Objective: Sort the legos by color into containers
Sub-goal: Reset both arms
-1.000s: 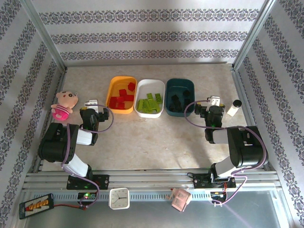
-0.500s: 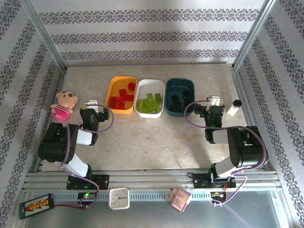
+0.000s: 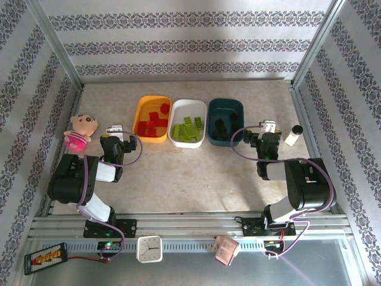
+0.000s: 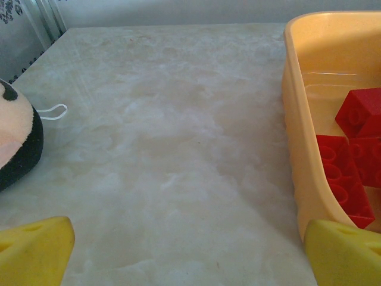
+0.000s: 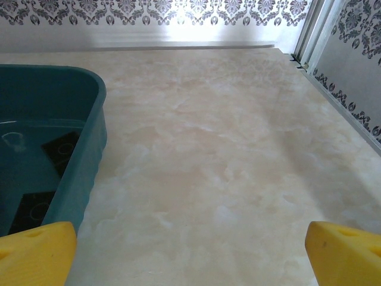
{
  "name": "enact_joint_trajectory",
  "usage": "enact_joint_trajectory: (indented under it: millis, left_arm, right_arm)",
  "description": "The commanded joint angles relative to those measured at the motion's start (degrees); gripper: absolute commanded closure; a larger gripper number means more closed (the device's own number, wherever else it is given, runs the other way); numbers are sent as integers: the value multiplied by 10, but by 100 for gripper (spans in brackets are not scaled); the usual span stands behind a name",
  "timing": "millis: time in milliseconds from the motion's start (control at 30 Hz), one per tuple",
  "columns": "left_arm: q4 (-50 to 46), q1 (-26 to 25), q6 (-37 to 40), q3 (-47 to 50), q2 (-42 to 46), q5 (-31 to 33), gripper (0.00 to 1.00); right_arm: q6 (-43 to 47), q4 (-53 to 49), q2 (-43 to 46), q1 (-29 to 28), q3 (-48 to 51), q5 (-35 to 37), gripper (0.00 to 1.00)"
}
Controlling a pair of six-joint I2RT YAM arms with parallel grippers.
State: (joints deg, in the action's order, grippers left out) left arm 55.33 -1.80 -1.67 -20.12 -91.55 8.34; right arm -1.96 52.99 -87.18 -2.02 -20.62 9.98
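Marbled beige tabletop [image 3: 190, 173] bears 3 trays [image 3: 181, 109] between damask-papered walls [image 3: 190, 36].

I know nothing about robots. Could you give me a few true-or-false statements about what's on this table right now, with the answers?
1. Three trays stand in a row: an orange-yellow tray, a white tray and a dark teal tray. True.
2. The white tray holds a mix of colours. False: it holds only lime green bricks.
3. The dark teal tray is empty. False: black bricks lie in it.
4. The left fingers and the right fingers are spread open with nothing between them. True.
5. A pink plush doll lies on the table, left of the trays. True.
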Motion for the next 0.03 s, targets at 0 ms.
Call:
enact_joint_trajectory:
  millis: [0]
  left_arm:
    - [14, 5, 9, -11, 1, -10, 1]
  right_arm:
    - [-8, 18, 0, -1, -3, -7, 2]
